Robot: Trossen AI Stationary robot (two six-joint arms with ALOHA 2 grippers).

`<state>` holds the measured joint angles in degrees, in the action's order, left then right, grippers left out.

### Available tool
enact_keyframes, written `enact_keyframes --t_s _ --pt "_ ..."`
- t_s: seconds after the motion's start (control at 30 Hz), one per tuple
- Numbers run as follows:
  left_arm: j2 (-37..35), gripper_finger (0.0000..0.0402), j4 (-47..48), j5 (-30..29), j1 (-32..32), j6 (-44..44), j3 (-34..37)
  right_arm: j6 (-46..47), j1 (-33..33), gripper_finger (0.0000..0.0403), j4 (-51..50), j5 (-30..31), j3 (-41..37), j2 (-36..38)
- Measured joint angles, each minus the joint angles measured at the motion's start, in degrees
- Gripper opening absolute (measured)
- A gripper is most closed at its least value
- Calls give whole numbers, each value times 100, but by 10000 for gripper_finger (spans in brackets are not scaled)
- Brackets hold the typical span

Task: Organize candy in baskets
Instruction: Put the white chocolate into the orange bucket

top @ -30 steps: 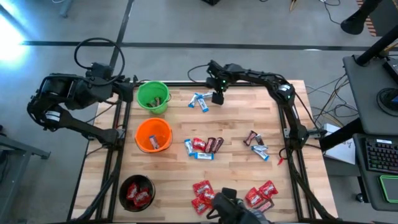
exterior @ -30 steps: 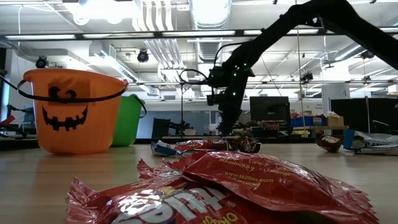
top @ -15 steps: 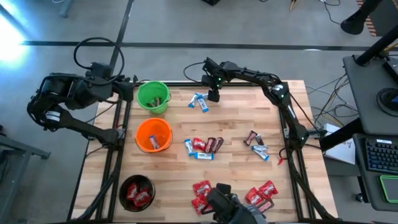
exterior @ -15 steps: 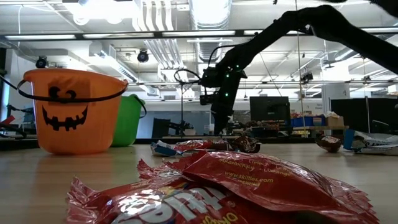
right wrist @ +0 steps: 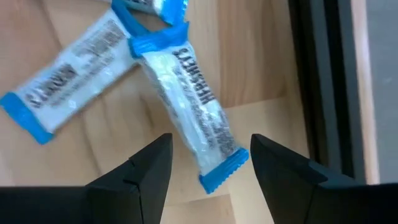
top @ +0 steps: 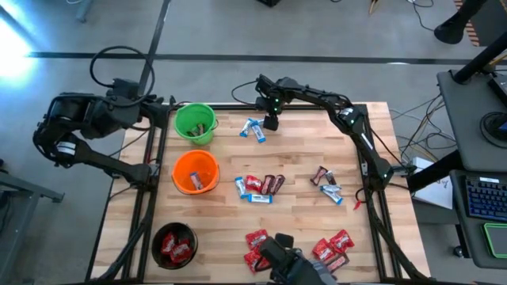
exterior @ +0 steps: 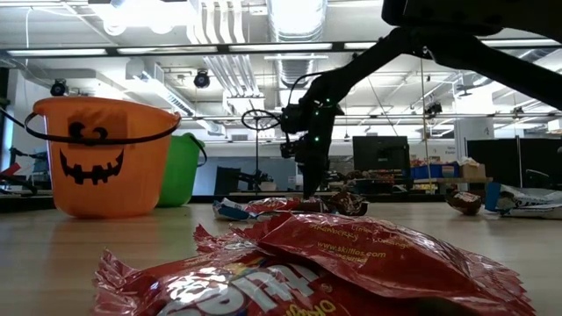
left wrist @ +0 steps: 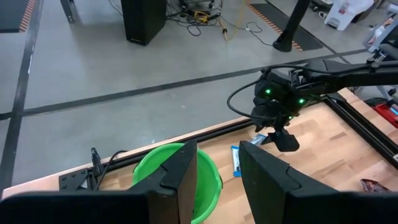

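Several blue-and-white candies (top: pixel 255 128) lie on the wooden table near its far edge, right of the green basket (top: pixel 195 123). My right gripper (top: pixel 271 123) hangs just right of them, open and pointing down. In the right wrist view its fingers stand on either side of one blue-and-white candy (right wrist: pixel 186 93) without touching it. The orange basket (top: pixel 195 172) and the black basket (top: pixel 174 244) stand along the table's left side. My left gripper (left wrist: pixel 219 180) is open and empty off the table's left far corner, beside the green basket (left wrist: pixel 149 171).
More candies lie mid-table (top: pixel 260 188), at the right (top: pixel 326 184) and, in red wrappers, near the front edge (top: pixel 333 245). The black basket holds red candies and the orange basket holds a blue-and-white one. A dark frame rail (right wrist: pixel 323 81) runs along the far edge.
My right gripper has gone a little toward the table's left edge, closer to the blue-and-white candies near the far edge. It stays open.
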<state>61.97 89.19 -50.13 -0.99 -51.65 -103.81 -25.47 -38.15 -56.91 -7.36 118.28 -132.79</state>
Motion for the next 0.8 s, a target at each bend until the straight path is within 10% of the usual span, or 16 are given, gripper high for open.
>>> enact_keyframes --t_s 0.33,0.8 --pt "-19 102 2 -2 0 8 0 15 2 197 25 -207 -39 2" --pt "-19 102 2 2 0 -13 0 301 24 71 -80 -623 -52 -225"
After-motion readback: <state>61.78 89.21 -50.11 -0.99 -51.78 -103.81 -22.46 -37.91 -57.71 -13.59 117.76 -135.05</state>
